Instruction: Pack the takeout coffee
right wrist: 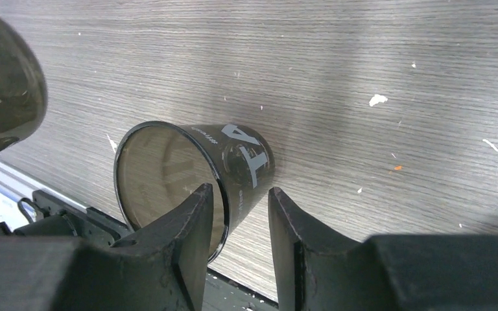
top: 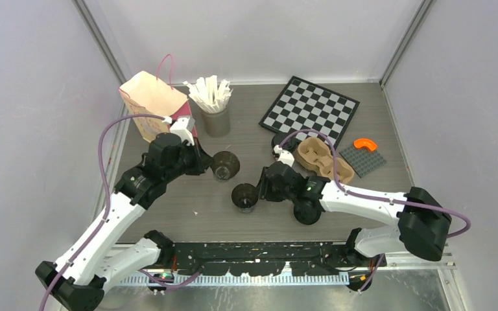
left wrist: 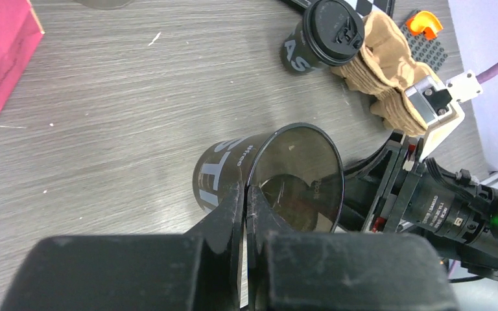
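The left claw (left wrist: 245,194) is pinching shut on the rim of a tilted open black cup (left wrist: 217,172) near the bench centre, while the right claw (right wrist: 240,201) is standing part open, holding nothing and straddling the wall of a second open cup (right wrist: 246,159) nearer the near edge, with a lidded cup (left wrist: 324,32) standing against the pulp carrier (left wrist: 389,71) toward the right edge.

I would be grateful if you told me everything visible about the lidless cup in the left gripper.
The lidless cup is small, dark and glossy, with white lettering on its side and a thin rim; it looks like coated paper or plastic. It sits mouth up, left of centre over the grey table, apart from the other open cup. The left gripper pinches its wall, one finger inside, one outside.
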{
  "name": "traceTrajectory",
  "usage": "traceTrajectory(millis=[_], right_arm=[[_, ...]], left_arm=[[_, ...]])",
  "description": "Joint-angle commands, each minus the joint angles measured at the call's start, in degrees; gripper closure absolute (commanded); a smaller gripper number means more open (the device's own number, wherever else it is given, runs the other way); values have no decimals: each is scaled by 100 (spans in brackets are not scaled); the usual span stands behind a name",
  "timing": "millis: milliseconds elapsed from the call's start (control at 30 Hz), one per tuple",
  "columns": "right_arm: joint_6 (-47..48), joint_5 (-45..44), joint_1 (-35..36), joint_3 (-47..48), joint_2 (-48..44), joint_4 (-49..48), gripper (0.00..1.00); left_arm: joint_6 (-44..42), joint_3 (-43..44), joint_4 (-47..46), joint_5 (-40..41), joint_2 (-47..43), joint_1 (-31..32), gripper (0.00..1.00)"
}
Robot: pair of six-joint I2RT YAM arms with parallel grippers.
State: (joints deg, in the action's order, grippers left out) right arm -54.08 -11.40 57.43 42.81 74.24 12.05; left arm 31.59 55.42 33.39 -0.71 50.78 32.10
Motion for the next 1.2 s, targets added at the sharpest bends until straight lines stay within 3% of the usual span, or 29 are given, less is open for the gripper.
traceTrajectory(millis=[0, 267, 433, 800, 1167], right_arm=[[167, -8, 44, 428, 153, 148, 61], [381, -157, 39, 768, 391, 278, 87], [607, -253, -142, 989, 462, 285, 98], [1296, -91, -1507, 2162, 1217, 414, 99], [1542, 97, -2129, 3610, 2684, 784, 98]], left_arm=[[-178, -39, 383, 213, -306, -26, 100], [-274, -189, 1062, -132, -798, -21, 100], [-254, -230, 1318, -488, -1158, -24, 100], [34, -1079, 918, -1450, -1441, -22, 100], [-71, -1404, 634, -1690, -1306, -24, 100]])
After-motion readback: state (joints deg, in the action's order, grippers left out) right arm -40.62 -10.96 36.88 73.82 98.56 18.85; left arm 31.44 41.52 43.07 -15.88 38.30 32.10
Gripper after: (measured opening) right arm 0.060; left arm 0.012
